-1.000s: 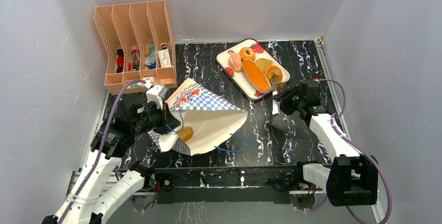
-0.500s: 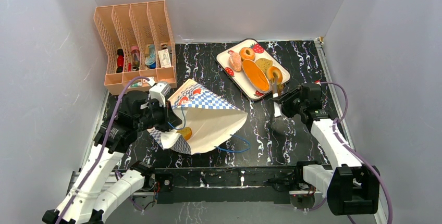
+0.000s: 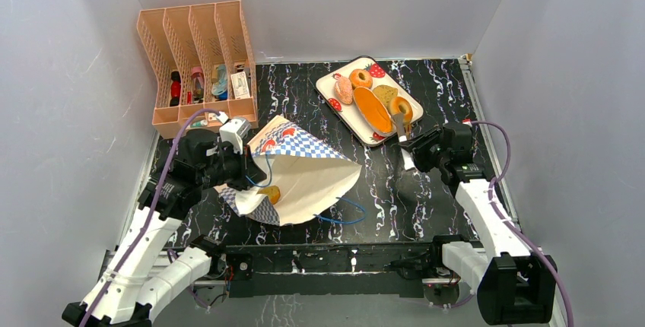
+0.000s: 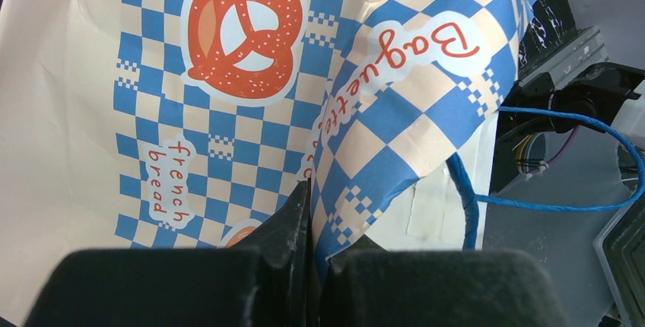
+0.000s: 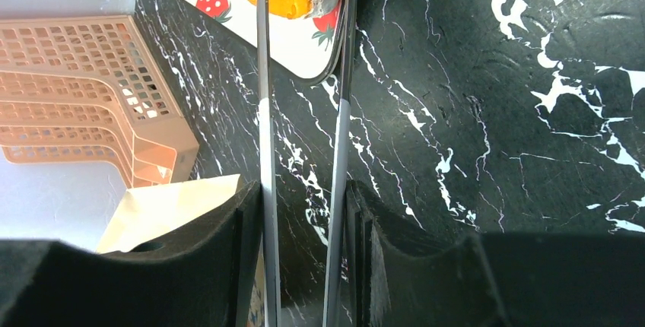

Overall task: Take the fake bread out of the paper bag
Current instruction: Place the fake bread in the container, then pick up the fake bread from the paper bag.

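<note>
Cream paper bag [image 3: 312, 176], pinched by left end effector [image 4: 310, 192], half-hides one bread piece [image 3: 268, 193] (right end effector [image 5: 304, 192] clasps tongs [image 5: 264, 114]).

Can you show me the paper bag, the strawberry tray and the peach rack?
paper bag [image 3: 319, 179]: top view, plain cream side.
strawberry tray [image 3: 329, 89]: top view, bare left corner.
peach rack [image 3: 175, 116]: top view, low front wall.

Paper bag [image 4: 228, 114]: "Baguette", "french bread" in red script.

White, black-jointed left arm [image 3: 144, 247] and right arm [image 3: 484, 205] end in black left claw [image 4: 316, 217] and right claw [image 5: 304, 190]; purple cables [image 3: 503, 148] trail.
</note>
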